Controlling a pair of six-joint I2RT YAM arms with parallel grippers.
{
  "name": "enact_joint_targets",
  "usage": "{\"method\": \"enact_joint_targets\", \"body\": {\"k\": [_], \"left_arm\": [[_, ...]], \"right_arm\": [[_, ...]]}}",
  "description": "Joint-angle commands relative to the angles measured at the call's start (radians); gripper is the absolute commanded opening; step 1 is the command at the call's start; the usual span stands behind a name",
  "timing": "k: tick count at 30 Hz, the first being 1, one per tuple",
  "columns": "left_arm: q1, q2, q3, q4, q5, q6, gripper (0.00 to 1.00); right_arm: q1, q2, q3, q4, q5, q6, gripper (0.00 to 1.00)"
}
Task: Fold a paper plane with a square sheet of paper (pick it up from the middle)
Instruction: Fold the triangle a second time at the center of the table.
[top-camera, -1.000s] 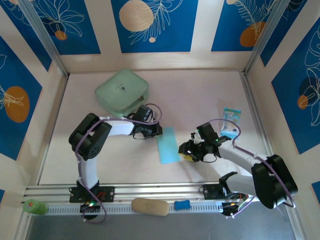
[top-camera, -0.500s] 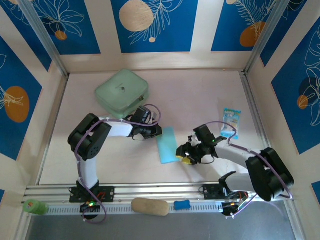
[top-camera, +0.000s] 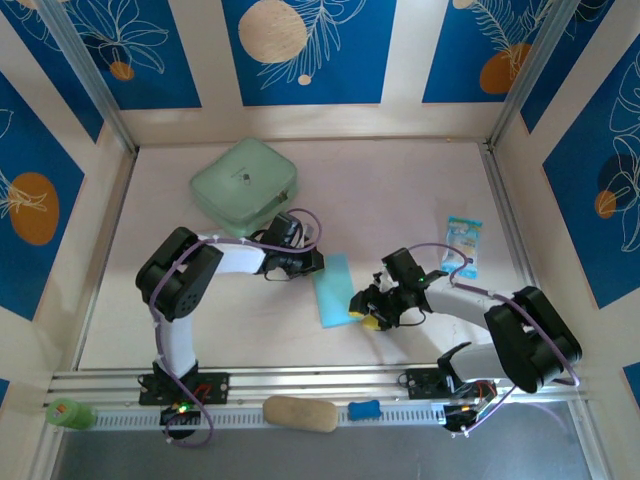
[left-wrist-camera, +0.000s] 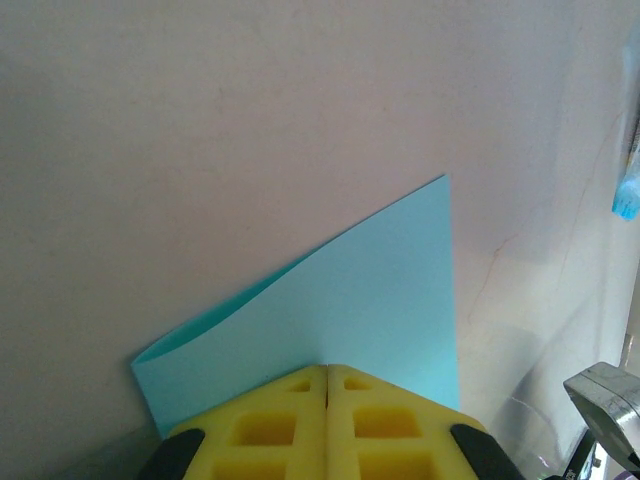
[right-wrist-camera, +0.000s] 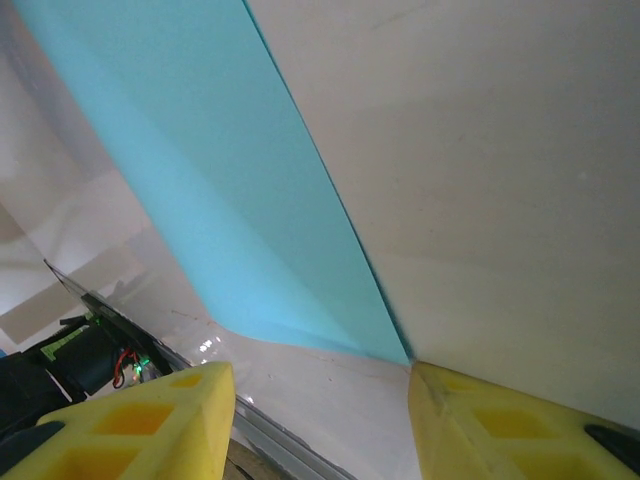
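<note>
1. In the top view the left arm rises from its base at the lower left of the frame. It bends sharply at the elbow and reaches rightward to the centre, wrist low over the desk.
2. The left gripper sits at the upper left edge of the sheet of paper. In the left wrist view its yellow fingers are clenched, pads pressed flat together.
3. The right arm folds back from the lower right and stretches leftward. The right gripper is at the sheet's lower right edge.
4. In the right wrist view its fingers stand released, well apart. The sheet's corner lies just beside the pad at the lower right.
5. The sheet lies at the centre of the desk, folded into a narrow strip. In the left wrist view one side lifts in a loose curl.
6. Whether the clenched fingers nip the sheet or merely press on it cannot be told, because its near edge is hidden beneath the pads.
7. The sheet's far end is cut off at the top of the right wrist view.
</note>
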Motion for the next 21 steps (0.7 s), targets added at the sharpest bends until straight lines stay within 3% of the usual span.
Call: {"method": "enact_joint_targets", "body": {"k": [1, 21], "left_arm": [[0.006, 0.017, -0.039, -0.072, -0.004, -0.020, 0.05], [0.007, 0.010, -0.037, -0.068, 0.001, -0.025, 0.05]], "right_arm": [[0.015, 0.030, 0.024, 0.103, -0.007, 0.028, 0.49], [0.009, 0.010, 0.056, 0.041, 0.029, 0.014, 0.46]]}}
